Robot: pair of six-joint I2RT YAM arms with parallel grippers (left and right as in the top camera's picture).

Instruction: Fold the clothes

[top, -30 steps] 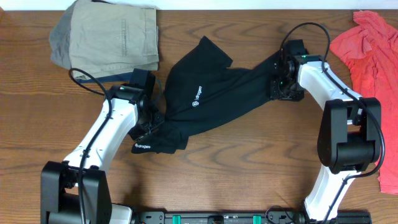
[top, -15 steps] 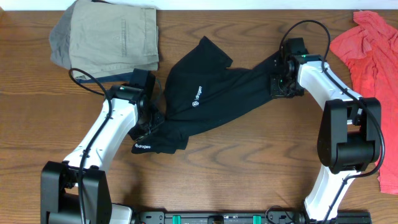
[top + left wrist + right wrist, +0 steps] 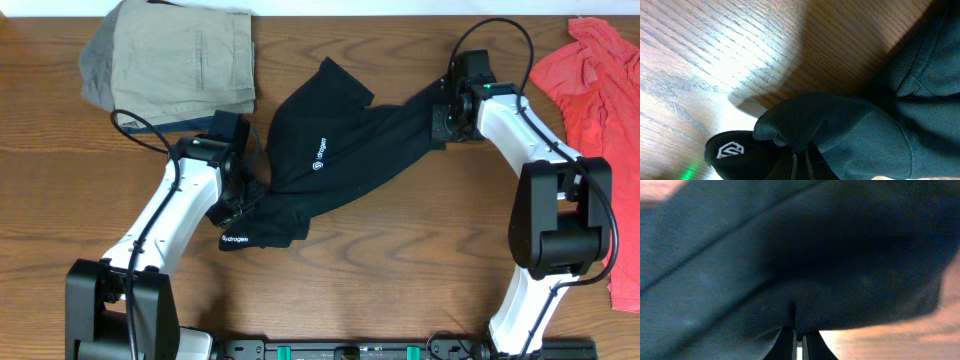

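Left pincer (image 3: pixel 242 198) pinches shirt (image 3: pixel 340 160) at lower-left end, right pincer (image 3: pixel 444 120) pinches opposite end. Likely reason: stretch crumpled shirt flat on counter (image 3: pixel 400 270) before folding.

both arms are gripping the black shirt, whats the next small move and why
Probably move the right arm a little left, toward the still left arm: both pairs of jaws are shut on opposite ends of the black shirt, which lies bunched and twisted between them, so a little slack should help spread it flat before any fold.
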